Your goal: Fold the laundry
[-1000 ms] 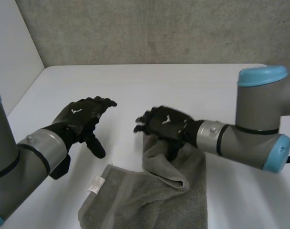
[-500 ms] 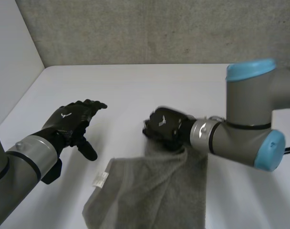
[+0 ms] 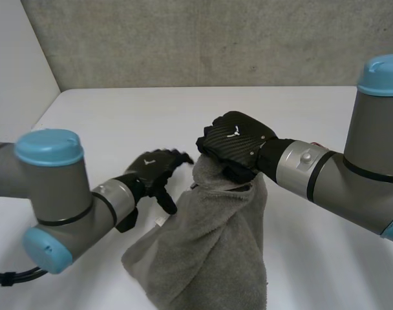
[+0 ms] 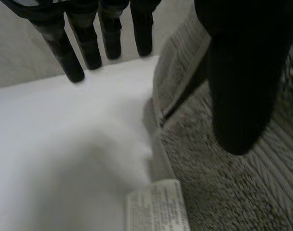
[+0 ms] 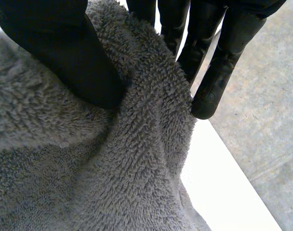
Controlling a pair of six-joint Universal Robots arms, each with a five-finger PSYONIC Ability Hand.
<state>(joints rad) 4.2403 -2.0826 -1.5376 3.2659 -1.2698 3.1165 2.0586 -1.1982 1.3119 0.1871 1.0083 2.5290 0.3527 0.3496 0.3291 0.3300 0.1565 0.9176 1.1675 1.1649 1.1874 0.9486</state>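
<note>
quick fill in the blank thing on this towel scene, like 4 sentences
1. The right hand is shut on the top of the grey ____.
2. The left hand, beside the towel, is ____ and holds nothing.
3. The white label sits on the towel's edge close to the ____ hand.
4. The towel hangs down onto a ____ table.

Missing words: towel; open; left; white

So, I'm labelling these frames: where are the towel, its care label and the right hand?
towel (image 3: 209,248), head view, middle of the cloth.
care label (image 4: 156,208), left wrist view, tag's middle.
right hand (image 3: 236,142), head view, back of hand.
</note>
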